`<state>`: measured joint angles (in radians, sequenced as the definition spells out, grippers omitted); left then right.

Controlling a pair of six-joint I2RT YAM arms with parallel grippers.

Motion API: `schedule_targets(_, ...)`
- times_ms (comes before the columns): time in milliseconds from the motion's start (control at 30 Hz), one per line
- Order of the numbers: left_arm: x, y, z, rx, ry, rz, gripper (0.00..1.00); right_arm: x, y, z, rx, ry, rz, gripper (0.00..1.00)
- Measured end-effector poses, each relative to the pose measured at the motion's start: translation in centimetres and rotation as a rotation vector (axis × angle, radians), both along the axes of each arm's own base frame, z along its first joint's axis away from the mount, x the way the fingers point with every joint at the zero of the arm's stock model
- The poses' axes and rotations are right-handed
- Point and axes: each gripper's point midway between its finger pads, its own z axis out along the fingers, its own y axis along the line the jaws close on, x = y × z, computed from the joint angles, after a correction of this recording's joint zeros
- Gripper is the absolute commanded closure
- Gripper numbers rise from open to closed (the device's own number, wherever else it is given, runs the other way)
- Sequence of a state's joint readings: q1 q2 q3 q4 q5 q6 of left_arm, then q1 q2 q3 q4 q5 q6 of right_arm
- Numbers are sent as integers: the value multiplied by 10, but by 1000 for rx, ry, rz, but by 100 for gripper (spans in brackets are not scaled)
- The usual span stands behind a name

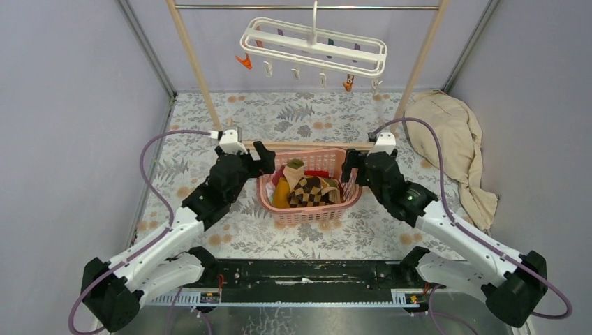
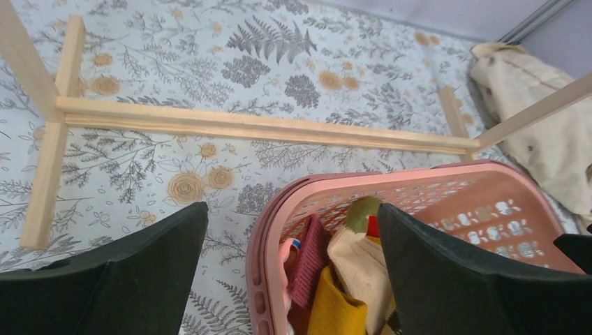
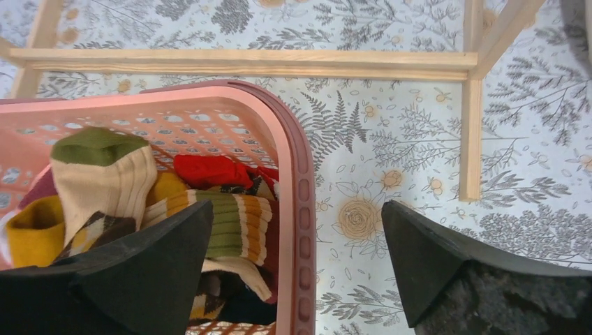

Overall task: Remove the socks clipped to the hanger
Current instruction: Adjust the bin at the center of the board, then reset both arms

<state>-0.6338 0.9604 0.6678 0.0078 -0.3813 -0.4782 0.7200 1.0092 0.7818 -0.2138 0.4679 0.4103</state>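
The hanger (image 1: 314, 46) hangs by its hook on the rod (image 1: 209, 7) of the wooden rack (image 1: 195, 63), at the far side of the bench (image 1: 307, 112). It is tilted a little, with the right end lower. Its small clips hang down free, two of them orange.

The socks (image 1: 311, 190) lie together in a heap in a pink basket (image 1: 311, 215). The basket stands on the bench in front of the low bar of the rack, between the two arms. On top is a brown and tan argyle sock, and beside it a mustard yellow sock (image 2: 335, 307). The right wrist view shows also a cream sock with a green toe (image 3: 105, 164), a red sock (image 3: 209, 169) and a striped sock (image 3: 230, 220).

The left tool (image 1: 253, 162) is at the left end of the basket. Its fingers (image 2: 139, 279) are spread wide and hold nothing; one is outside the rim and the other is above the socks. The right tool (image 1: 357, 167) is at the right end of the basket. Its fingers (image 3: 475, 279) are also spread wide, with the rim between them, and nothing is pinched. Whether they touch the basket, I cannot tell.

A large beige cloth (image 1: 454, 139) lies on the bench at the right, near the right post of the rack.
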Motion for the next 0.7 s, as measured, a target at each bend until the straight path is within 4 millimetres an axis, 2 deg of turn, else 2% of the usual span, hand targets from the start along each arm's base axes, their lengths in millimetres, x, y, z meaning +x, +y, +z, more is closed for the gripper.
schedule_targets(300, -22, 13, 54, -42, -87, -26, 1, -18, -22, 44, 6, -123, 30, 0)
schedule_targets(400, -19, 9, 78, -45, -125, -43, 1, -20, -33, 65, -8, -206, 24, 0)
schedule_targets(500, -8, -1, 101, -43, -161, -61, 1, -18, -44, 93, -6, -323, -3, 0)
schedule_targets(600, 4, -9, 101, -21, -170, -67, 1, -9, -53, 114, -16, -409, -63, 0)
schedule_targets(700, 17, -6, 91, 19, -157, -50, 1, 10, -68, 123, -40, -450, -138, 0)
